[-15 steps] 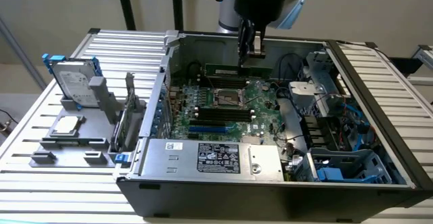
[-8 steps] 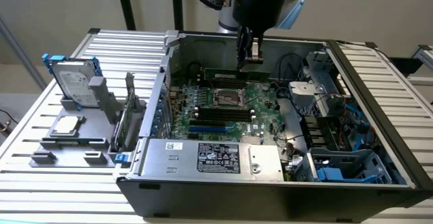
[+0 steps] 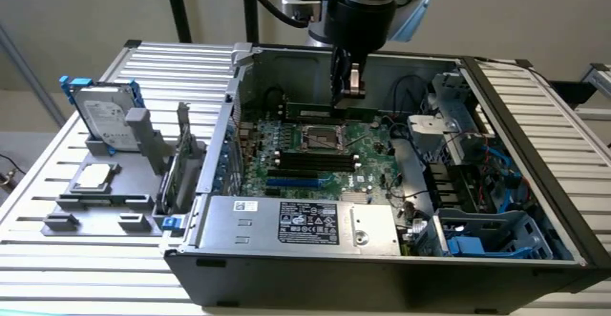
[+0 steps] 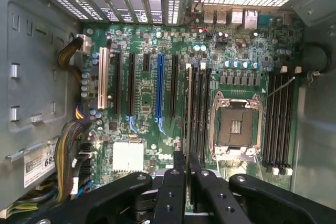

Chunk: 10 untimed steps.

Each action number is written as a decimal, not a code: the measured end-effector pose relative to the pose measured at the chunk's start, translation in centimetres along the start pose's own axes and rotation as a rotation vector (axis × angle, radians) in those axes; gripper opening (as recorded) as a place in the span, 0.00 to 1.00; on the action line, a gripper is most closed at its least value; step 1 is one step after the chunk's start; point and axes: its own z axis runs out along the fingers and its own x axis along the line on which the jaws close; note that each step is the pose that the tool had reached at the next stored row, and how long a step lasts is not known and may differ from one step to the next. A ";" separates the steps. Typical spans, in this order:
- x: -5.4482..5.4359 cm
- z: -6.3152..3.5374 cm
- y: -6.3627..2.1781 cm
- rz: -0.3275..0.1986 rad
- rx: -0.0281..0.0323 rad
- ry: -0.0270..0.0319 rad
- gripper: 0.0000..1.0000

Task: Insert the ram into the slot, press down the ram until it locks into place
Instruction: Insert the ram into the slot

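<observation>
Over mobo [image 3: 256, 176] inside open PC case [image 3: 382, 280], gripper [image 3: 345, 100] clamped near-shut on upper edge of level ram [image 3: 313, 110]

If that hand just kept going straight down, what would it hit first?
Probably the slot on the motherboard: the hand grips the ram, whose lower edge leads. Height is unclear.

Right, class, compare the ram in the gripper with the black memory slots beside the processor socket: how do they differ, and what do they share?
Colour: the ram is green; the slots are black. Pose: the ram hangs above the motherboard, clamped in the gripper; the slots sit fixed on the board, empty. Number: one ram, several parallel slots. Shared: both are long, narrow and similar in length.
</observation>
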 end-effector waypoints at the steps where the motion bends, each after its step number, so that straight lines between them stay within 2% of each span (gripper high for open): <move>1: 0.0 0.18 0.05 0.000 0.0000 0.0001 0.14; 10: -0.1 1.84 0.39 0.001 0.0000 0.0000 0.14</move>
